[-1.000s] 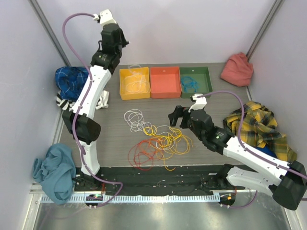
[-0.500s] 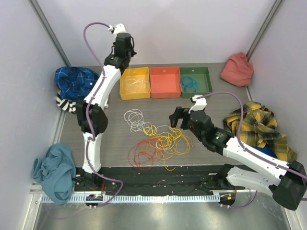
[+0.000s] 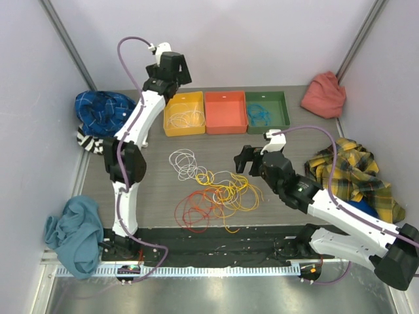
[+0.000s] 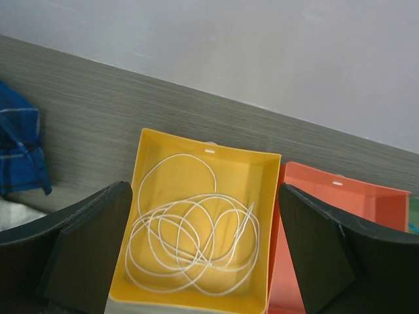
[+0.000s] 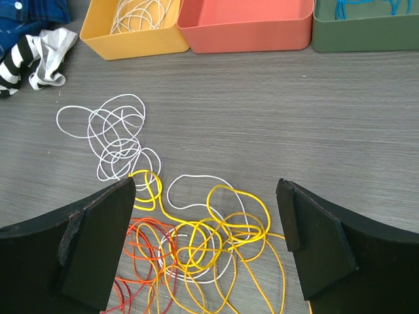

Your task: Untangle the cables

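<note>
**A:** Where do the cables sit?

**B:** The cables (image 3: 213, 191) lie in a loose tangle on the middle of the table (image 3: 288, 140), in front of three bins. A white coil (image 3: 184, 162) lies at the far left of the heap and yellow loops (image 5: 222, 229) fill the middle. Orange and red loops (image 3: 193, 209) lie at the near left. The yellow crosses over the orange and red, and one yellow loop overlaps the near edge of the white coil.

**A:** Anything in the bins?

**B:** A second white cable (image 4: 193, 242) lies coiled in the yellow bin (image 4: 249, 173). A blue cable (image 3: 260, 114) lies in the green bin (image 3: 283, 111). The orange bin (image 3: 224, 108) stands between them.

**A:** And the left arm?

**B:** It is stretched tall. The forearm rises from a bent elbow beside the heap, and the wrist is high over the far edge of the table. The left gripper (image 4: 203, 252) points mostly forward, above the yellow bin. Its jaws are spread wide with nothing between them, and in the wrist view they frame the bin.

**A:** The right one?

**B:** It reaches low from its base at the near right, slanting left across the table. The right gripper (image 5: 206, 242) hovers over the right side of the tangle, tilted toward the bins. Its jaws are also wide apart and hold nothing.
</note>
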`<action>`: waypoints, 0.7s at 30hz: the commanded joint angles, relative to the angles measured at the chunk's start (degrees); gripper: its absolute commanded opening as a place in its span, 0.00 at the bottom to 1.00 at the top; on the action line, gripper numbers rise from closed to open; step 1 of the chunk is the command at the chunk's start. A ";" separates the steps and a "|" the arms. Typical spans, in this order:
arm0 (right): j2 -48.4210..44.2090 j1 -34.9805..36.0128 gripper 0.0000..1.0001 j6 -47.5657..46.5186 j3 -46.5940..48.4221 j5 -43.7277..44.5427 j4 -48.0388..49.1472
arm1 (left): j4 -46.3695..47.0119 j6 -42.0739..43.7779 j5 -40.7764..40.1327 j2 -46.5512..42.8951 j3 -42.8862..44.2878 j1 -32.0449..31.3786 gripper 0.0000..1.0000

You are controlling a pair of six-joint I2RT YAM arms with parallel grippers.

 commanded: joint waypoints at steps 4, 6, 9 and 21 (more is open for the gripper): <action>-2.58 -0.01 0.99 -0.46 -0.28 1.88 1.29 | 2.10 -5.22 -1.38 -27.48 -20.05 -3.37 0.96; -2.49 -0.10 0.99 0.07 -1.42 1.27 1.99 | 2.54 -7.67 -0.94 -34.58 -33.32 -5.57 0.94; -2.23 -0.01 0.99 0.60 -2.22 0.39 2.78 | 1.75 -11.63 0.64 -40.67 -48.18 -8.03 0.91; -1.96 -0.01 0.98 2.79 -3.36 1.26 2.78 | -0.53 -15.24 5.55 -33.67 -61.67 -7.61 0.97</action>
